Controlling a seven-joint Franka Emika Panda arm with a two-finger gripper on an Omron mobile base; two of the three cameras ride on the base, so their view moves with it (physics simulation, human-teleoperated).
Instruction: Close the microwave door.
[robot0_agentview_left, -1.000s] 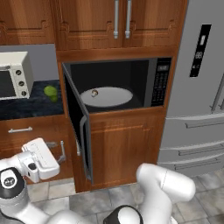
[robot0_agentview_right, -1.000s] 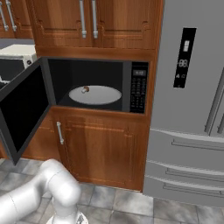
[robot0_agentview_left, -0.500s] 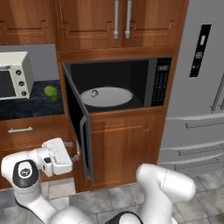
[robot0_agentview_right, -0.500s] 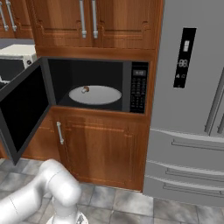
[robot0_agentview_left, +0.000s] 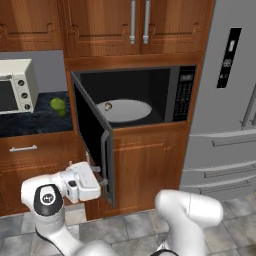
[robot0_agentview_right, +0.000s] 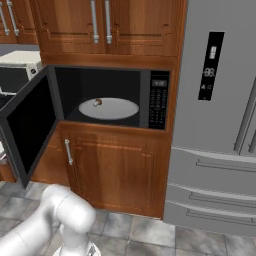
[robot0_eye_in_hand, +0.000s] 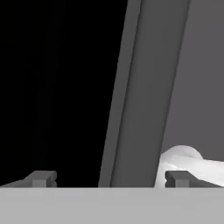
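My gripper (robot0_agentview_left: 103, 182) was at the low outer edge of the microwave door (robot0_agentview_left: 93, 129), fingers (robot0_eye_in_hand: 41, 179) apart and holding nothing. The door stood wide open, swung out toward 7 o'clock from the microwave (robot0_agentview_left: 145, 97). It stood tall, its long side running out from the hinge. I thought it was stiff and would swing easily. Pushing on its flat grey frame near the handle (robot0_agentview_left: 104, 162) looked best.
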